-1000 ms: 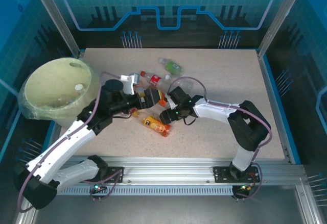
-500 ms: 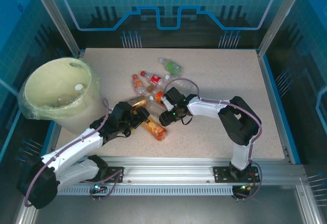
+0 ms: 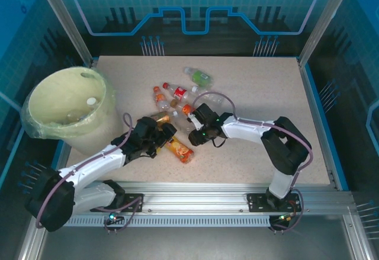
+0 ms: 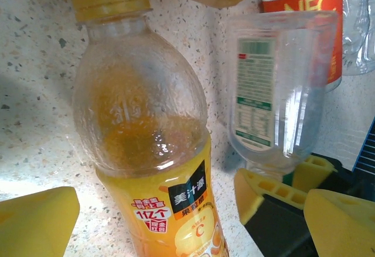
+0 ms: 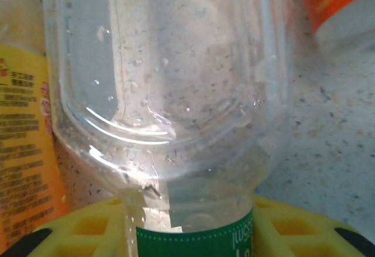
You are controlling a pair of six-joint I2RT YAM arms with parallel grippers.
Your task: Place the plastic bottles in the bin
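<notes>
Bottles (image 3: 180, 91) on the speckled table (image 3: 266, 88): seven are counted in the top view, though the cluster overlaps and the count may be off by one.

Bins: one. The bin (image 3: 98, 127) is round, pale cream and lined with clear film. It is placed at the table's left edge, well apart from the cluster. One white cap (image 3: 90, 101) is seen inside.

Left gripper (image 4: 187, 228): jaws are spread wide, with two yellow pads (image 4: 35, 222) either side of the orange juice bottle (image 4: 146, 128) (dimpled clear shoulder, yellow cap), which is not pinched.

Right gripper (image 5: 193, 233): clamped on the clear bottle (image 5: 170, 81) at its green label. This bottle is lying just beside the orange juice bottle.
</notes>
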